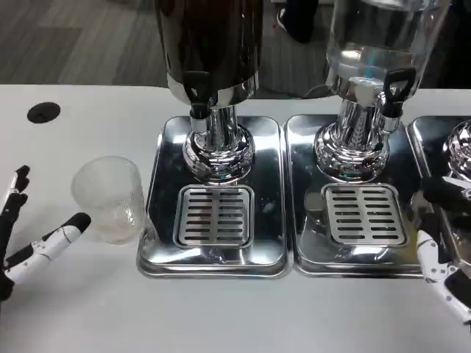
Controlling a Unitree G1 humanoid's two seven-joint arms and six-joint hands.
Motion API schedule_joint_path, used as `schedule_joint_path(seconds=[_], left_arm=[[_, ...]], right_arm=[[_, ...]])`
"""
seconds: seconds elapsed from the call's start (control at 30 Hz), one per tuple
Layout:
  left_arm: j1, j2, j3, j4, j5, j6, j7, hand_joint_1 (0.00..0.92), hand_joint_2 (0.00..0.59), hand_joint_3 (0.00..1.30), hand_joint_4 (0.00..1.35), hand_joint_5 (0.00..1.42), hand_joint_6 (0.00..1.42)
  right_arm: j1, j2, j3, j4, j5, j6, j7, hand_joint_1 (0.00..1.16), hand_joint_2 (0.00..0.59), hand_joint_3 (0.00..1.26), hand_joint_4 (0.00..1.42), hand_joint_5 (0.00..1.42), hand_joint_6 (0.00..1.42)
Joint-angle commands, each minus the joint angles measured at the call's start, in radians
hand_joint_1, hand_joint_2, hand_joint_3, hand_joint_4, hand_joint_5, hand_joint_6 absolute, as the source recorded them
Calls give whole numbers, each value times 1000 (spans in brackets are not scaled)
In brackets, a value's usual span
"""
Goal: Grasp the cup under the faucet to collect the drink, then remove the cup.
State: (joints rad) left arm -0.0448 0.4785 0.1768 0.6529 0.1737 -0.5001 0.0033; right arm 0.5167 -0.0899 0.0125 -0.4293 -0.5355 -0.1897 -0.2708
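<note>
Ribbed clear plastic cup [107, 197] beside the mirror-chrome tray [213, 250] — left hand [29, 239] fingers [62, 232] spread, empty.

Taking the left drip tray [165, 243] as landmark: the dark dispenser [210, 51] stands on its rear half, its faucet [197, 92] above the grate [213, 215] set in its front half. The cup [109, 197] stands on the table [96, 110] just left of that tray, the left hand [29, 235] farther left and nearer the front. A second tray [298, 220] with the clear dispenser [375, 51] lies touching the landmark's right side, and the right hand [441, 250] is beyond it at the front right.

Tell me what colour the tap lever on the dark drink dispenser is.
Black, seen in the head view: tap lever.
</note>
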Motion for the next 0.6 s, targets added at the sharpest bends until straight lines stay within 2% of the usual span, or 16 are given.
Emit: schedule_joint_path(seconds=[0.03,0.6], left_arm=[[8,20,-8,-12,0,4,-8,396,69,0,0,52,71],[-48,-1,-64,17,38,45,24,379,68,0,0,52,73]], right_arm=[[2,-1,-2,-17,1,-17,0,725,452,408,393,338,395],[8,-7,-23,-8,19,-34,-1,725,452,408,393,338,395]])
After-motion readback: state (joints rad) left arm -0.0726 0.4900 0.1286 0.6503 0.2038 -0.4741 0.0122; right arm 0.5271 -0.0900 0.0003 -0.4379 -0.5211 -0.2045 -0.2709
